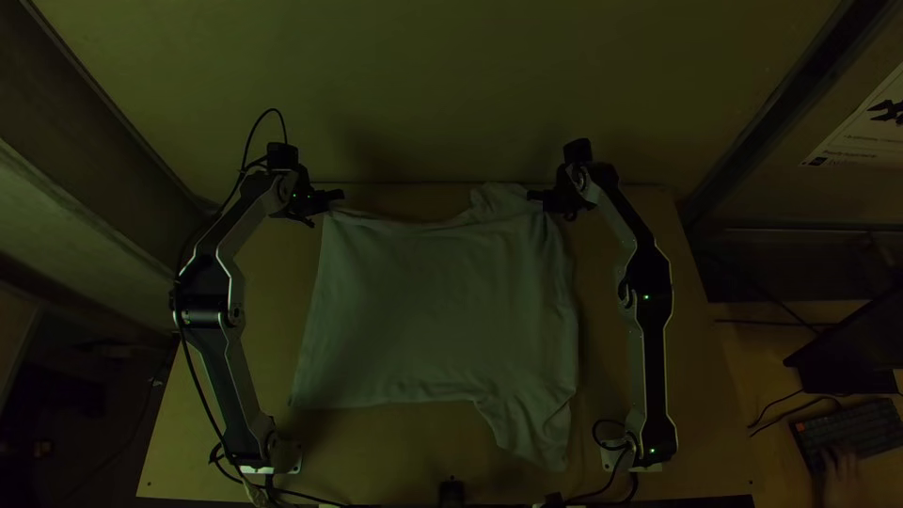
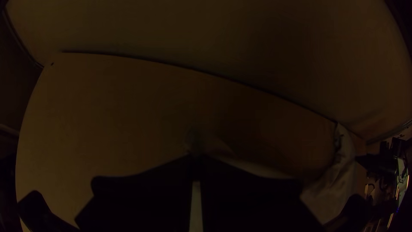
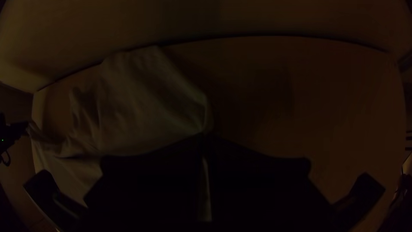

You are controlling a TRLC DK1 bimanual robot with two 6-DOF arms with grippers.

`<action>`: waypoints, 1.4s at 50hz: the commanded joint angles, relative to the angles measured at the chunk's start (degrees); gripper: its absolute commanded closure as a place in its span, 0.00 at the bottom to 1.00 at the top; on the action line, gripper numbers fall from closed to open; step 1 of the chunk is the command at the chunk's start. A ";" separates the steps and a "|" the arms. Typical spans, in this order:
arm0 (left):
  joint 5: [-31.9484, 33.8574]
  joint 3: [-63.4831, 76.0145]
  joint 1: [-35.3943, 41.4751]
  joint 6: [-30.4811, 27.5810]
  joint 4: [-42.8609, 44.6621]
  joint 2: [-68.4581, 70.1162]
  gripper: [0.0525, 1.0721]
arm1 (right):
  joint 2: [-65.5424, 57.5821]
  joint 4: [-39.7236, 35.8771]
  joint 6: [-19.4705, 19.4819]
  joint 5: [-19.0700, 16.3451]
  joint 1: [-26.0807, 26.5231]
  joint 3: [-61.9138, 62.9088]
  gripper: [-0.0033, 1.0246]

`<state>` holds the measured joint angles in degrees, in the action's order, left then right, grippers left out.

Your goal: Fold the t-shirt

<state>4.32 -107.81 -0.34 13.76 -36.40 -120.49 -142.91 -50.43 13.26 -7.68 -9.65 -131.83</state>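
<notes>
Pale, your t-shirt (image 1: 442,301) lies spread mostly on the bases' side of your left gripper (image 1: 333,198) and right gripper (image 1: 538,198), both clamped on its far part.

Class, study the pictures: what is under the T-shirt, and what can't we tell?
The wooden table shows beside the T-shirt, which lies spread over it. Any part or object beneath the cloth is covered and can't be seen.

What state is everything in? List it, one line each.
Shirt: spread, wrinkled at the right
Left gripper: shut on the shirt's far left corner
Right gripper: shut on the shirt's far edge, right side
Right arm: green lights lit
Table: partly covered
</notes>
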 commanded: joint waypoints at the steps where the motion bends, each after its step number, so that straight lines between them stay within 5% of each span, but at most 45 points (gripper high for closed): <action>1: -0.63 -1.09 -1.59 1.27 -0.42 -1.68 0.98 | 2.81 -0.45 -0.86 1.00 2.00 0.26 0.97; 30: -1.15 5.77 -1.33 -0.14 -1.57 3.77 0.98 | 13.71 -3.44 -2.80 0.92 1.74 9.57 0.97; 70: -0.45 30.99 -1.16 -1.89 2.56 23.10 0.98 | 36.65 1.22 -3.32 1.00 -0.28 40.34 0.97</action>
<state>3.90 -80.34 -1.23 12.40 -33.87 -101.16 -110.15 -49.78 10.44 -7.51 -9.76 -95.68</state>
